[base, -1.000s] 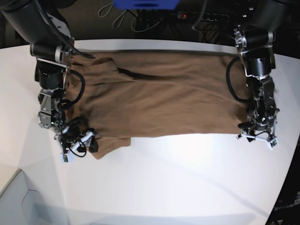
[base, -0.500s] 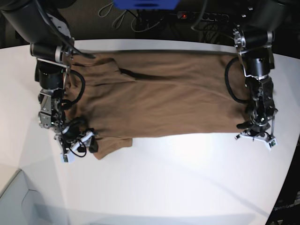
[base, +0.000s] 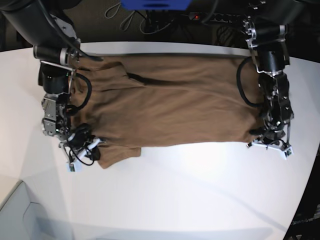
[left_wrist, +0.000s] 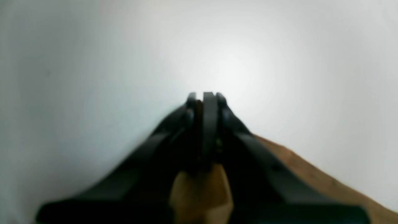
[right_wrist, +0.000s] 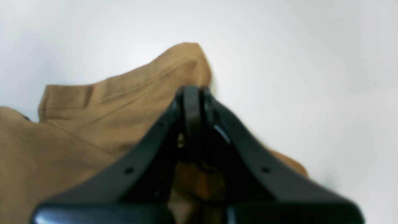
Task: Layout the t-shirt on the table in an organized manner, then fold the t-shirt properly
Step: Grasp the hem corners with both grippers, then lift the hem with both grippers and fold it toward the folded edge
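Observation:
The tan-brown t-shirt (base: 175, 102) lies spread sideways across the white table (base: 190, 190), with one sleeve folded over near its upper left. My left gripper (base: 268, 144) sits at the shirt's lower right corner. In the left wrist view the left gripper (left_wrist: 203, 99) is shut, with t-shirt cloth (left_wrist: 200, 193) pinched low between its fingers. My right gripper (base: 82, 154) is at the shirt's lower left sleeve. In the right wrist view the right gripper (right_wrist: 192, 93) is shut over the bunched t-shirt (right_wrist: 93, 124).
A pale grey box corner (base: 20, 215) sits at the lower left. Cables and a blue object (base: 155, 4) lie beyond the table's far edge. The table's curved edge (base: 311, 175) runs close to the left gripper.
Both grippers have closed on the shirt's near edge, the left one first, the right one just now. The left arm has drawn slightly inward.

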Robot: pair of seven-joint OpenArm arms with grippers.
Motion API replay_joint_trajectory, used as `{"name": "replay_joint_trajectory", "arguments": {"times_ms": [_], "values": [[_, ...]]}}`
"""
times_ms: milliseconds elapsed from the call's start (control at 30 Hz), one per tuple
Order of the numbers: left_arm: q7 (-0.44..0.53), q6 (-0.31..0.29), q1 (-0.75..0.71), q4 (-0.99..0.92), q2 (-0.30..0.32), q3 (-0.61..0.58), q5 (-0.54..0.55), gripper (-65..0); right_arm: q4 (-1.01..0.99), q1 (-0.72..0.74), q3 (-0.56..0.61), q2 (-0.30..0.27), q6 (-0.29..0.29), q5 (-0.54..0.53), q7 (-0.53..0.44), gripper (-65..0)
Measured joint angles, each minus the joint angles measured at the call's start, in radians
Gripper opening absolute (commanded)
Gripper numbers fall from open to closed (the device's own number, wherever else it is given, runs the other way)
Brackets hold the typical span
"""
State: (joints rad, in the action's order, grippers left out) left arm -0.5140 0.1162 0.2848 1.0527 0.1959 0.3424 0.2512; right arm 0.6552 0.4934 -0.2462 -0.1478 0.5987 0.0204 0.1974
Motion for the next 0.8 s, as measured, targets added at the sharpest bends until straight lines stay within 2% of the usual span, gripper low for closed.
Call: {"name": "replay_joint_trajectory", "arguments": {"times_ms": [133,333,667,800], "values": [[0.01,0.0,-0.031,0.095,0.001,0.002,0.01,-64.8,0.102,-0.051,-0.001,0.007,0.0,0.011,0.024,-65.0],[0.01,0.002,-0.094,0.207,0.009,0.002,0.14,-64.8,0.344,-0.17,-0.002,0.018,0.0,0.009,0.027,-65.0],[0.006,0.003,-0.211,0.374,0.009,0.003,0.154,-64.8,0.673,-0.375,-0.003,0.046,0.0,0.013,0.031,-65.0],[0.002,0.003,-0.245,0.414,0.009,0.003,0.157,-64.8,0.801,-0.445,-0.046,0.074,0.007,0.009,0.027,-65.0]]}}
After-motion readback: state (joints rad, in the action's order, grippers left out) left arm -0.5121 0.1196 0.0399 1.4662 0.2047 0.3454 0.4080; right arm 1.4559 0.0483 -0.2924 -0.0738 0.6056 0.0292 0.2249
